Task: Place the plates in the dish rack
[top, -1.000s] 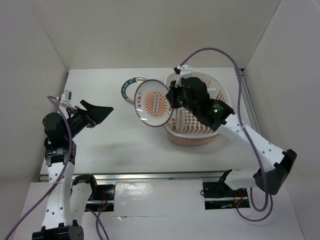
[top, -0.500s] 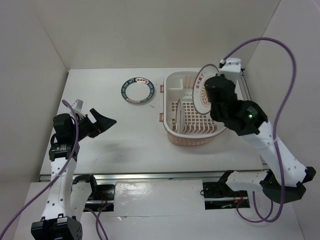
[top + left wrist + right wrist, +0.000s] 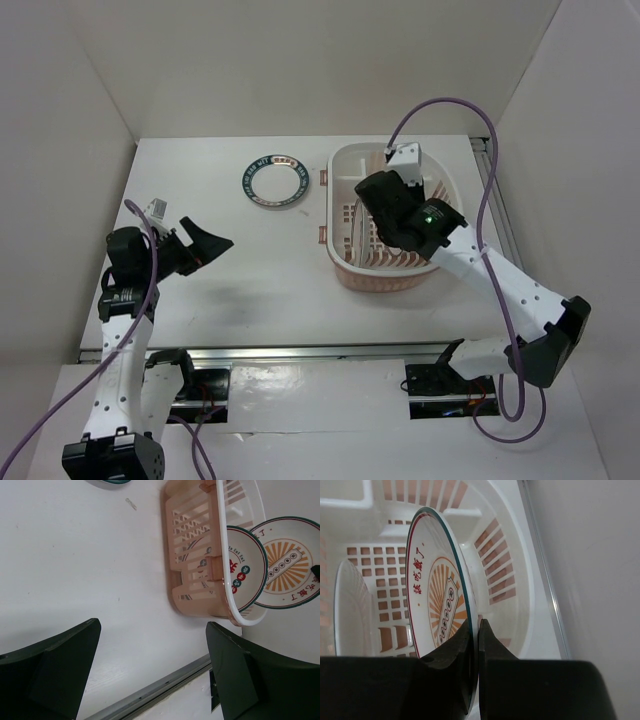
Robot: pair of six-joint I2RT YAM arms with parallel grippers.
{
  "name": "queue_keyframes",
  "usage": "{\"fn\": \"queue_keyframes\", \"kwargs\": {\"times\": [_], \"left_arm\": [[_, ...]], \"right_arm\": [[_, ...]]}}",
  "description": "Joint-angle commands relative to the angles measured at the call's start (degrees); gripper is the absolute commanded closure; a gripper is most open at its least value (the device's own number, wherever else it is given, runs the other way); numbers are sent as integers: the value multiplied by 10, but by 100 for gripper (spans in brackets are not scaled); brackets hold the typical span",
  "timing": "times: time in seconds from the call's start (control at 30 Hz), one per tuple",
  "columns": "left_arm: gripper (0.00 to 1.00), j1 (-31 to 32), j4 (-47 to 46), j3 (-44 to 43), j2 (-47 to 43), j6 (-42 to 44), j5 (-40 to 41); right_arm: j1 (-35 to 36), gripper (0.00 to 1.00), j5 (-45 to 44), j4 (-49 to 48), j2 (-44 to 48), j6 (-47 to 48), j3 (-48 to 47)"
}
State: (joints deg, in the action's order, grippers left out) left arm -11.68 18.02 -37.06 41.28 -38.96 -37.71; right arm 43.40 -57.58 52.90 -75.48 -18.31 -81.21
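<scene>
Reaching from the near side, the right arm bends its wrist down over the dish rack (image 3: pixel 375 278), with the right gripper (image 3: pixel 476 630) still above it. Its two dark fingers (image 3: pixel 454 655) are pressed onto the upper rim of the orange-centred plate (image 3: pixel 437 610), one on each face. This plate is held on edge, mostly above the rack, towards its right wall. It has a sunburst of orange rays around a shield-shaped centre, and red Chinese characters run down its border; I cannot read them with certainty.

Beside it, nearer the rack's left wall, the red-marked plate (image 3: pixel 242 575) also stands on edge. It carries red marks and small dark round badges, whose lettering is too small to read.

The left arm is folded well to the left of the rack, its forearm raised and its wrist pointing towards the rack. The left gripper (image 3: pixel 210 248) has its fingers (image 3: pixel 60 670) spread wide with nothing between them.

The teal-ringed plate (image 3: pixel 274 180) lies flat on the table (image 3: pixel 260 280), just left of the rack's far left corner. Marks sit along its ring, but they are illegible.
</scene>
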Motion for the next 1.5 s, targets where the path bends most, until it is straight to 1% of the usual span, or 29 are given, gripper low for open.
{"fn": "queue_keyframes", "kwargs": {"times": [0.0,0.33,0.93,1.13,1.33,1.4,1.47], "left_arm": [[0,3,-15,2,-16,15,-10],[0,3,-15,2,-16,15,-10],[0,3,-9,2,-26,15,-10],[0,3,-9,2,-31,15,-10],[0,-3,-9,2,-31,15,-10],[0,-3,-9,2,-31,15,-10],[0,-3,-9,2,-31,15,-15]], "right_arm": [[-7,100,-10,-58,2,-16,24],[-7,100,19,-87,-3,-33,77],[-2,100,25,-81,-25,-56,93],[4,100,13,-72,-36,-76,98],[4,100,21,-84,-36,-71,111],[4,97,27,-84,-36,-71,111],[4,91,32,-84,-36,-71,111]]}}
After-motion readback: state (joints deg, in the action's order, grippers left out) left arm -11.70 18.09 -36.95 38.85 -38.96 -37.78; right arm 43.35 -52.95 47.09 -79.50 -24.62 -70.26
